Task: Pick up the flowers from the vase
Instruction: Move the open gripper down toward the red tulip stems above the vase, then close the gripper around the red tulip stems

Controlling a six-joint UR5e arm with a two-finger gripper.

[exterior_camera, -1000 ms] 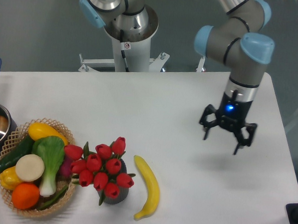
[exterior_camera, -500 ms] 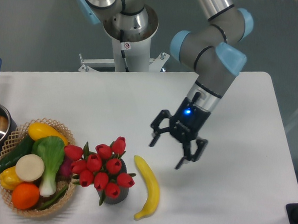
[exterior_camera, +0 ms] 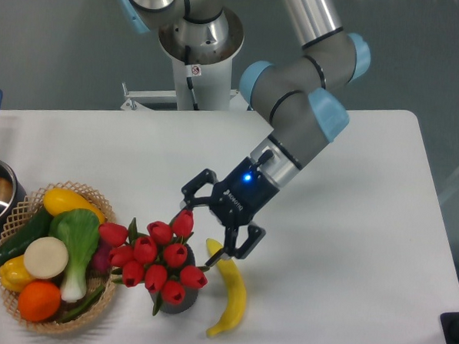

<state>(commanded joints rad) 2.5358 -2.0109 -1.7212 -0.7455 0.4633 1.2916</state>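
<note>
Beside the flowers (exterior_camera: 154, 262), spread jaws overhang the banana (exterior_camera: 229, 287).

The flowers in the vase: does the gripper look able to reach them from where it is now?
Probably yes. The gripper, its jaws open, hangs just right of the flowers, one finger near the top bud. Nothing lies between them. The banana sits right of the vase, below the lower finger, and looks clear.

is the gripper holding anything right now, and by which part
Nothing is held. The open two-finger gripper hovers beside the bunch of red tulip flowers, which sit in the dark ribbed vase.
</note>
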